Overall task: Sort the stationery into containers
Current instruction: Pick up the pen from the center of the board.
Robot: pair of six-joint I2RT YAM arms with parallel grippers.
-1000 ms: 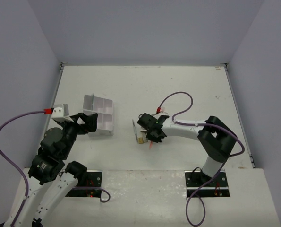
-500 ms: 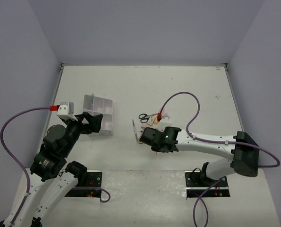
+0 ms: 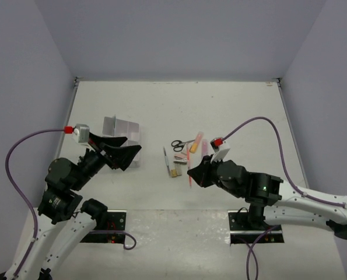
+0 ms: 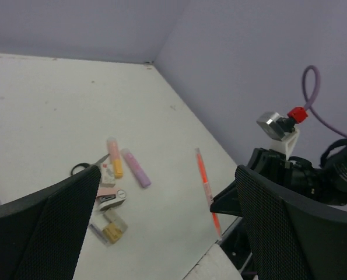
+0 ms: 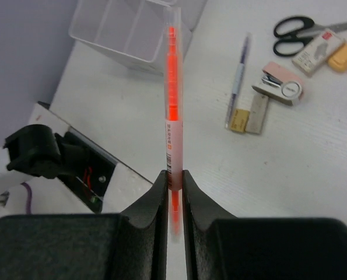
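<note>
Pinching orange marker [image 5: 172,87] near its tail in right gripper [image 5: 173,175], jaws nearly closed, barrel sticking out ahead past them; holding left gripper [image 4: 167,175] spread wide, gripping nothing.

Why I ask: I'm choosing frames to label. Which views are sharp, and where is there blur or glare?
Top external: even light, soft shadows, sharp, but the stationery is tiny. Left wrist: the left gripper looms dark across the bottom; items beyond look soft. Right wrist: the orange pen in the right gripper is crisp, its core glows oversaturated, its near end blurs.
</note>
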